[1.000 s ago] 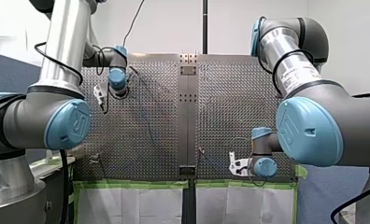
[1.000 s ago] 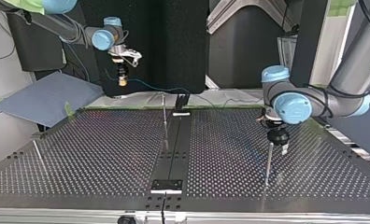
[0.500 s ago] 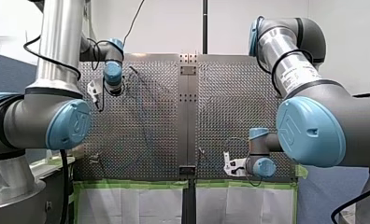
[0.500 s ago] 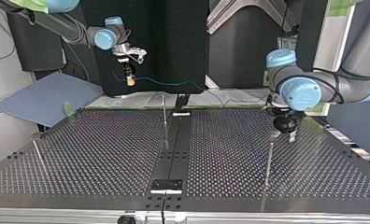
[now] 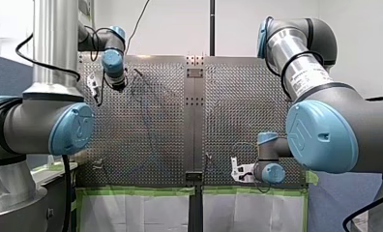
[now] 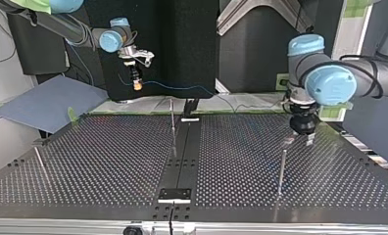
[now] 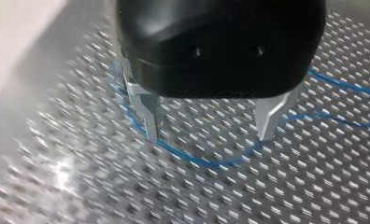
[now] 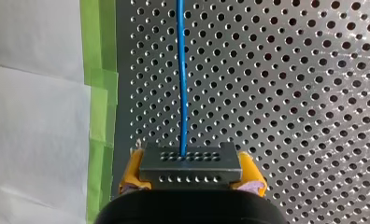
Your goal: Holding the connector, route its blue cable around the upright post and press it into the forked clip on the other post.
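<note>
My right arm's end effector [image 8: 192, 169] is clenched on a small grey perforated block connector [image 8: 191, 161], gripped between its yellow pads [image 8: 132, 170]. A thin blue cable [image 8: 181, 74] leaves the connector's face and runs straight ahead of the end effector, over the perforated metal bench [image 8: 290, 93] and beside a strip of green tape [image 8: 99, 70].

In the top view this end effector hangs high at the left, beyond the bench's far edge. The cable sags from it toward the middle, crossing above the top of a thin upright metal post [image 6: 172, 120].

My left arm's black end effector [image 7: 209, 126] is released. Its two metal fingers [image 7: 148, 112] are spread apart and hold nothing, close above the bench. A loop of the blue cable lies on the bench under and between them. In the top view this end effector hovers at the right, just beyond a second thin upright post [image 6: 281, 169]. The forked clip is too small to make out.
</note>
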